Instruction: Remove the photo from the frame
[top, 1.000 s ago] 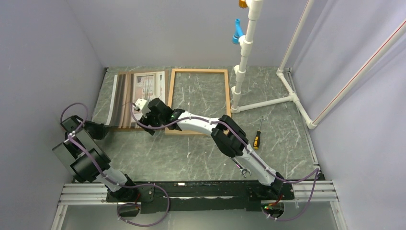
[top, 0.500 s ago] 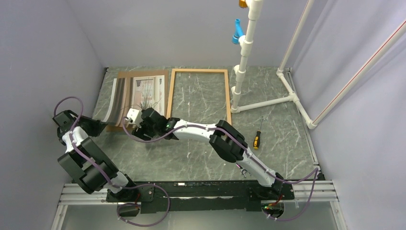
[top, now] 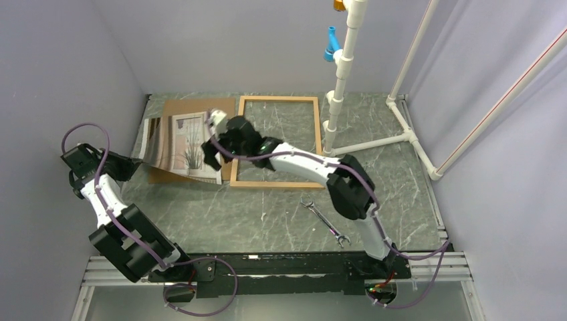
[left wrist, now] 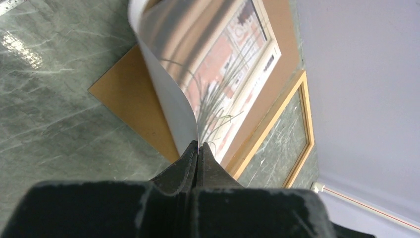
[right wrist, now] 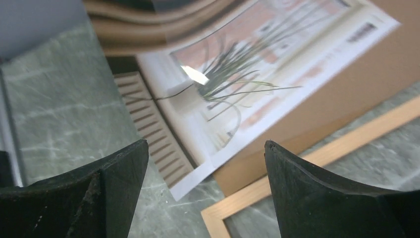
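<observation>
The photo point(top: 179, 142), a print of a spiky plant by a window, curls up off the brown backing board point(top: 200, 107). My left gripper point(top: 132, 165) is shut on the photo's left edge, and in the left wrist view that gripper point(left wrist: 199, 145) pinches the thin sheet point(left wrist: 218, 74). The light wooden frame point(top: 277, 99) lies flat on the table to the right of the board, with nothing inside it. My right gripper point(top: 210, 155) hovers open over the photo's near right corner; in its own view the gripper point(right wrist: 205, 148) holds nothing above the photo point(right wrist: 237, 84) and the frame point(right wrist: 317, 153).
A wrench point(top: 325, 223) lies on the table in front of the frame. A white pipe stand point(top: 341, 80) rises at the back right, with pipes running along the right side. Grey walls close in the left and back. The backing board point(left wrist: 129, 94) rests on the marbled tabletop.
My left gripper has drawn the photo's edge further up, so the sheet bows more. My right gripper has swung back over the photo's right part and opened wider, uncovering the wrench.
</observation>
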Available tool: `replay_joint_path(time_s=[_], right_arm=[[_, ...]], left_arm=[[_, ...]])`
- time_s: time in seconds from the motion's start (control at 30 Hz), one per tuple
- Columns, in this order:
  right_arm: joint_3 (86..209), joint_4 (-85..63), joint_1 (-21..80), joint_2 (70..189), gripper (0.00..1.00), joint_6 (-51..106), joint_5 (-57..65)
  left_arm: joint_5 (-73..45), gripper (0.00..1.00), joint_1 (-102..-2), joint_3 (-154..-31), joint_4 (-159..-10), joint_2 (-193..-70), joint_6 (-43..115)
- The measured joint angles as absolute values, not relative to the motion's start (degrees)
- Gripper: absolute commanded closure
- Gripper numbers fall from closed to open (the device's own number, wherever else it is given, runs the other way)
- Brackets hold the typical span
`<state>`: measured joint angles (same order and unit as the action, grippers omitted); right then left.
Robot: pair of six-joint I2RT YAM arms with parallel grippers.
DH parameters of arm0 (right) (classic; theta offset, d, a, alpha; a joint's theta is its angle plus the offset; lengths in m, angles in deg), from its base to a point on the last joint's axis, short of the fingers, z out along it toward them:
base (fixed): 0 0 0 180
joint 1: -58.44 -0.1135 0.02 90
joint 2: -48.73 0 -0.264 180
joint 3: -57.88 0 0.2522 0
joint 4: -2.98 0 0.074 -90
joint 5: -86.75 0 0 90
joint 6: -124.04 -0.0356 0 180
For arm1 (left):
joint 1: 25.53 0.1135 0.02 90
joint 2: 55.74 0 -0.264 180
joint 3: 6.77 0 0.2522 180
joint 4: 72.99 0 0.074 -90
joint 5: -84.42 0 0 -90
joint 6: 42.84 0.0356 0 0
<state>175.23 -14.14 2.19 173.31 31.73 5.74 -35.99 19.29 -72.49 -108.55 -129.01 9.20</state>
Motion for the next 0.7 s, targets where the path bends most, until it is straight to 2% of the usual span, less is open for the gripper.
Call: replay_joint_path(time_s=[0.23,0.47,0.7], right_arm=[[173.09,-11.76,11.3,170.51,0.12,20.39,12.8],[171.27,-12.26,10.19,170.55,0.13,16.11,17.87],[167.65,-11.76,8.51,170.55,0.11,13.24,21.54]], left_arm=[[-36.84,1.0,19.29,-72.58,-109.58,-128.03,8.85],[-38.24,1.0,19.5,-73.28,-111.7,-127.0,9.9],[-38.55,1.0,19.59,-74.18,-115.39,-119.75,12.07]])
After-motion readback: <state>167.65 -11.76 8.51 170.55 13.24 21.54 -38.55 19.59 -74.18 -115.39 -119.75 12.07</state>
